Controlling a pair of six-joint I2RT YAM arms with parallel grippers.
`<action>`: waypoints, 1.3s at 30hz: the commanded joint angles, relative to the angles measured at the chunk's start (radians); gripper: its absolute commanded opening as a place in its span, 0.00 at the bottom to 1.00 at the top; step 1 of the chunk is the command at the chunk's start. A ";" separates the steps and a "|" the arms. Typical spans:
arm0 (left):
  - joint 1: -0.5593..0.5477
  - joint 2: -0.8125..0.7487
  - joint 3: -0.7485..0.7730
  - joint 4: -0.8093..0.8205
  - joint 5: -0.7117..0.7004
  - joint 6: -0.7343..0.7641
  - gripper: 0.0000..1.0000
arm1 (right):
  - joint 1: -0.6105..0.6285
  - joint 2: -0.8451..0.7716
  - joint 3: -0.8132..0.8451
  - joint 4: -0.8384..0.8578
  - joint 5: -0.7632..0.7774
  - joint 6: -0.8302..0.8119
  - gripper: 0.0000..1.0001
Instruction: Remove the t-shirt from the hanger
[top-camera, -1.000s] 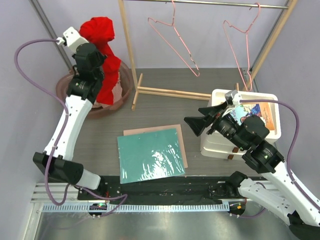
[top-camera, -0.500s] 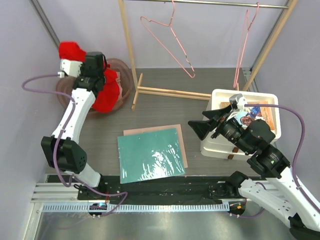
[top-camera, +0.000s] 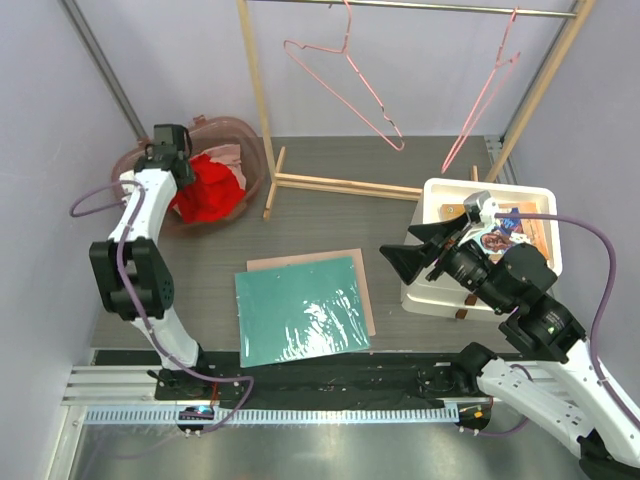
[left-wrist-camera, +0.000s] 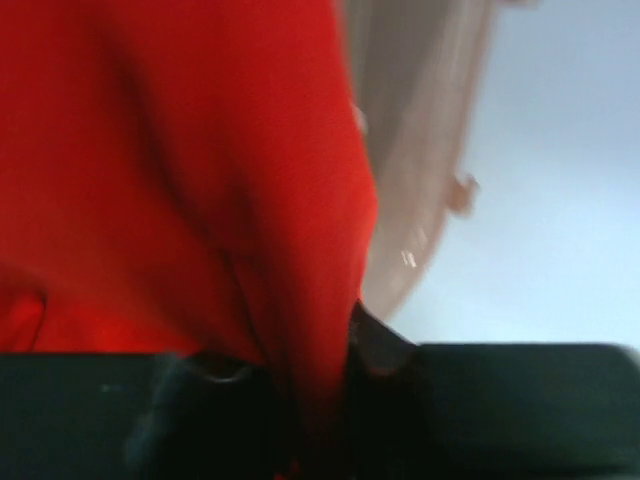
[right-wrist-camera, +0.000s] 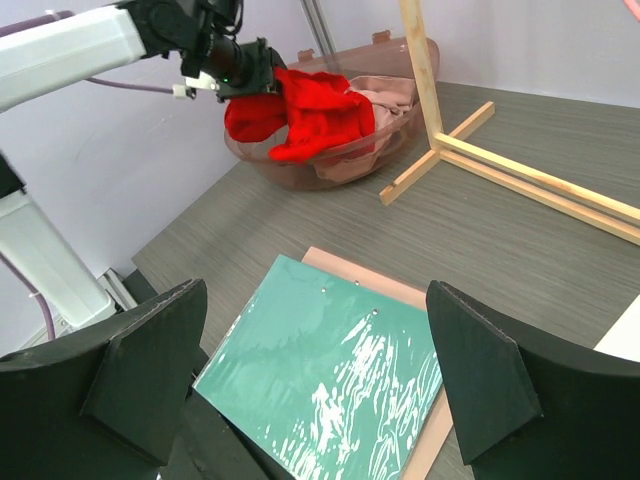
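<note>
The red t-shirt (top-camera: 212, 188) lies bunched in the pinkish basket (top-camera: 248, 150) at the back left, off any hanger. It fills the left wrist view (left-wrist-camera: 200, 180) and shows in the right wrist view (right-wrist-camera: 320, 115). My left gripper (top-camera: 178, 185) reaches down into the basket and is opening to let go of the t-shirt (left-wrist-camera: 310, 400). Two bare pink wire hangers (top-camera: 340, 94) (top-camera: 480, 112) hang on the rail. My right gripper (top-camera: 410, 248) is open and empty above the table's right side (right-wrist-camera: 315, 380).
A wooden rack (top-camera: 255, 100) stands at the back, with its foot bar (top-camera: 340, 185) on the table. A green sheet (top-camera: 300, 310) lies on a pink board in the middle. A white box (top-camera: 440, 290) with printed items sits at the right.
My left arm swung down and lowered the red t-shirt from above the basket into it. Both bare hangers are swinging on the rail. My right gripper drifted slightly right.
</note>
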 joint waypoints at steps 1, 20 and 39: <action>0.069 0.086 0.044 -0.030 0.152 -0.067 0.46 | 0.000 -0.006 0.011 0.012 0.002 -0.005 0.96; 0.102 -0.028 0.067 -0.228 0.356 0.024 0.98 | 0.000 0.026 -0.019 0.029 -0.010 0.012 0.96; -0.503 -0.533 -0.330 0.201 0.182 0.607 0.98 | 0.000 0.104 -0.006 0.075 0.115 0.170 0.98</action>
